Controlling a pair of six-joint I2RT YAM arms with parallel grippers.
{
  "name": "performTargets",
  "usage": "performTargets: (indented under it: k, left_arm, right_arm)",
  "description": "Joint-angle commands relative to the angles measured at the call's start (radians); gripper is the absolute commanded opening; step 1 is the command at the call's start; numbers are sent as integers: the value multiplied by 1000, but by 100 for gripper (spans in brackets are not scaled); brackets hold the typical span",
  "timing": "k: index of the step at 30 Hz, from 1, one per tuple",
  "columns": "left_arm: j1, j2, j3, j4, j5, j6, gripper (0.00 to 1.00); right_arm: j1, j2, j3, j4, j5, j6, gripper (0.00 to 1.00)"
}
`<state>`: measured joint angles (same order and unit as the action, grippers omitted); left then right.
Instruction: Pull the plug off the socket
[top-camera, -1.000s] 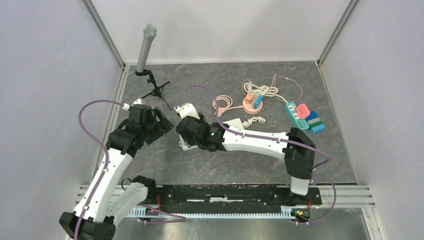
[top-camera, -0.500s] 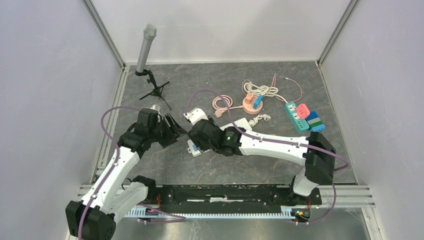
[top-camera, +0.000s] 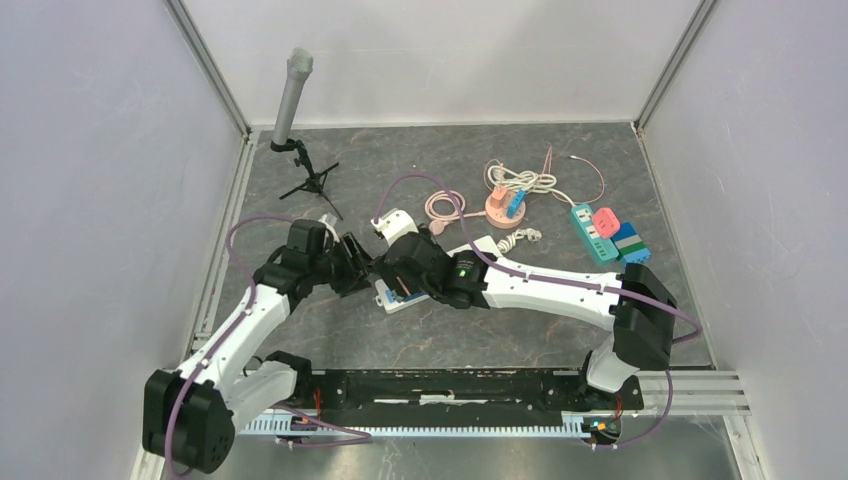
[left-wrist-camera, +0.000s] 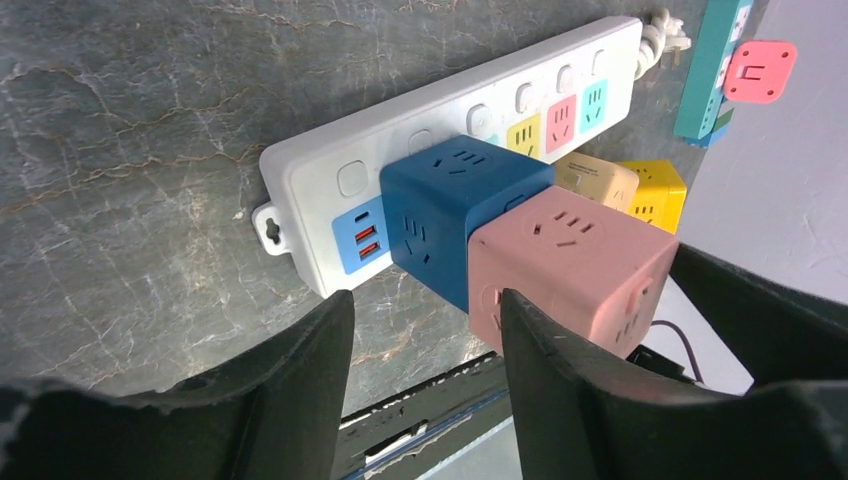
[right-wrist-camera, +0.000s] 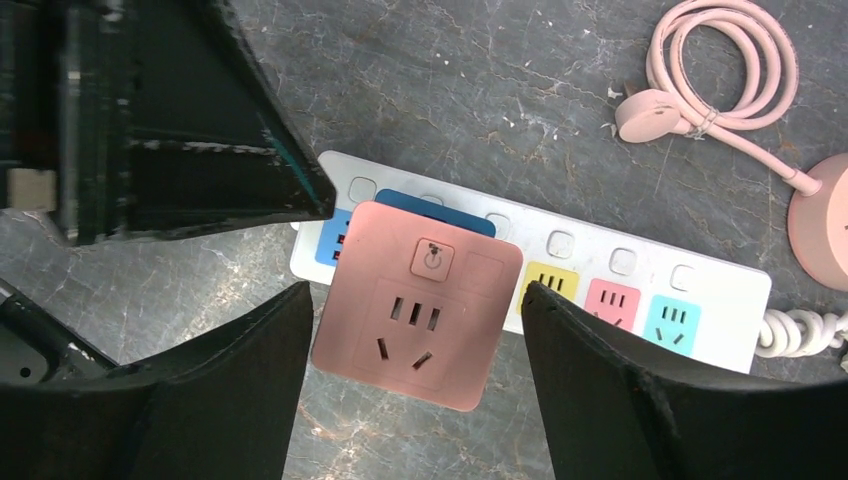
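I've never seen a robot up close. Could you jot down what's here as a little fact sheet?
Setting: grey stone-look table
Socket: white power strip, lying flat
Plugged in: blue cube, with a pink cube stacked on it
Right fingers: either side of the pink cube; contact unclear
Left fingers: open, near the strip's end, holding nothing
Job status: blue cube not yet out
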<state>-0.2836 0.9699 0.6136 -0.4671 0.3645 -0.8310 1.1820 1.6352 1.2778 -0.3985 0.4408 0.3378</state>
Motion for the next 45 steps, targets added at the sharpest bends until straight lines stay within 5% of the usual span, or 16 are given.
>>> performTargets:
  k: [1, 24, 34, 45]
  left_arm:
    - [0, 57, 0, 113, 70, 13, 60]
    - [-2, 205, 6, 211, 183, 49, 45]
    - [-74, 201, -36, 155, 91, 90, 38]
    - [-107, 228, -19, 55, -8, 153, 36]
  right_arm:
    - [-10, -6, 3, 33, -19, 2, 77]
    - [-11, -4, -25, 39, -56, 40, 40]
    - [-12, -9, -15, 68, -59, 58, 0]
    - [-27, -116, -129, 251, -101, 86, 0]
